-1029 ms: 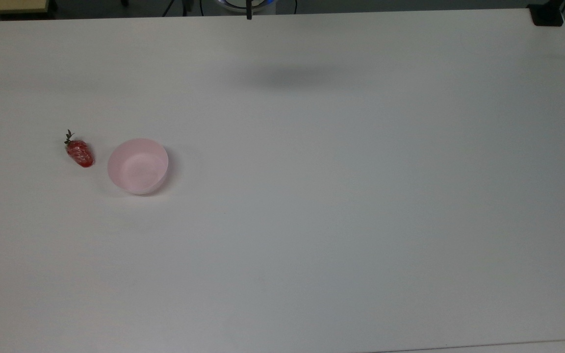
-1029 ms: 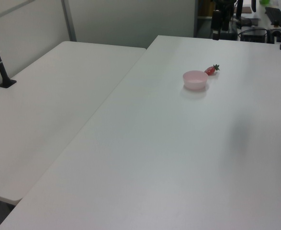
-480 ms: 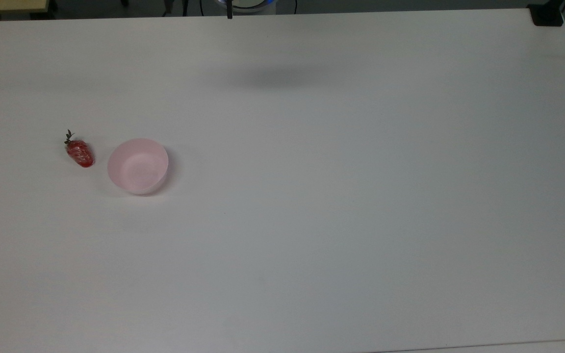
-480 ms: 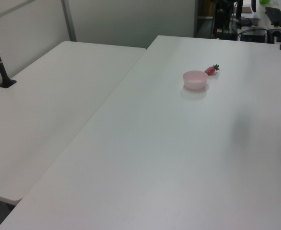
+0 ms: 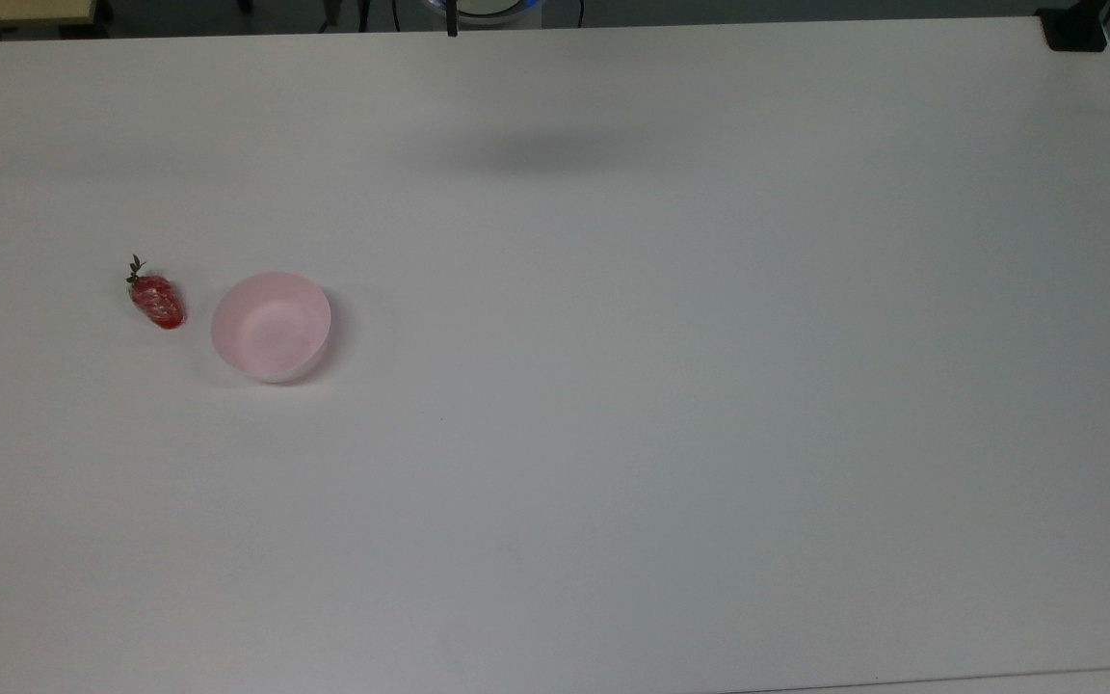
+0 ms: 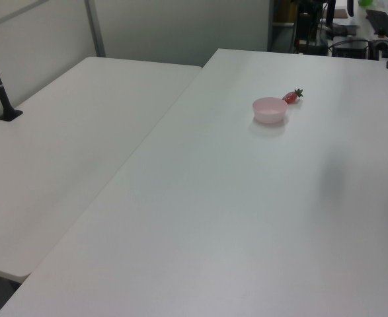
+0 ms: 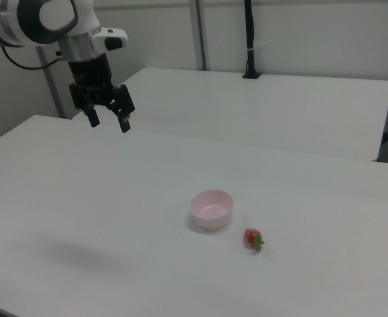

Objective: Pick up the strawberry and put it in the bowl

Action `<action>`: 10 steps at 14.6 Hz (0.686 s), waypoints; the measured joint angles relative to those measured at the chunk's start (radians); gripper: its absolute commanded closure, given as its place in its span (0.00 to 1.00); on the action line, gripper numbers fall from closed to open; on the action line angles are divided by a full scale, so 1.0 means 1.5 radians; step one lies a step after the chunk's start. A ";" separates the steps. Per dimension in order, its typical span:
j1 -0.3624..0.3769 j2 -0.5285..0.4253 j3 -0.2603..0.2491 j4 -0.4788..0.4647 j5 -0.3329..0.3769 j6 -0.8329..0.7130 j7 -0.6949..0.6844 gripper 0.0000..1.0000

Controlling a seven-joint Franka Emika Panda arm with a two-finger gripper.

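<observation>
From my station, the gripper (image 7: 109,121) sits in the upper left of the right view, hanging off the white arm (image 7: 45,18) well above the table (image 7: 114,218). Its two black fingers (image 7: 123,123) are spread apart with nothing between them, tips pointing down. It is well apart from both task items.

The bowl (image 7: 211,209) stands upright near the centre of the right view: small, round, pale pink, thin-walled, with a plain smooth inside holding nothing. In the top view the bowl (image 5: 271,326) is left of centre; in the left view the bowl (image 6: 270,109) is in the upper right.

The strawberry (image 5: 156,299) lies on the table just beside the bowl, apart from it, on the top view's left of the bowl. It is a small glossy red oval with a dark green leafy tuft. Its long axis runs diagonally in the top view: tuft toward the upper left, rounded red tip toward the lower right, aimed roughly at the bowl. In the right view the strawberry (image 7: 252,238) is lower right of the bowl with the tuft toward the lower right; in the left view the strawberry (image 6: 291,97) is upper right of the bowl, tuft pointing away from it.

A soft shadow (image 5: 545,151) marks the table in the upper middle of the top view.
</observation>
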 measured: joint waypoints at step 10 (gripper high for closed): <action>-0.143 0.055 -0.006 -0.011 -0.019 0.128 -0.260 0.00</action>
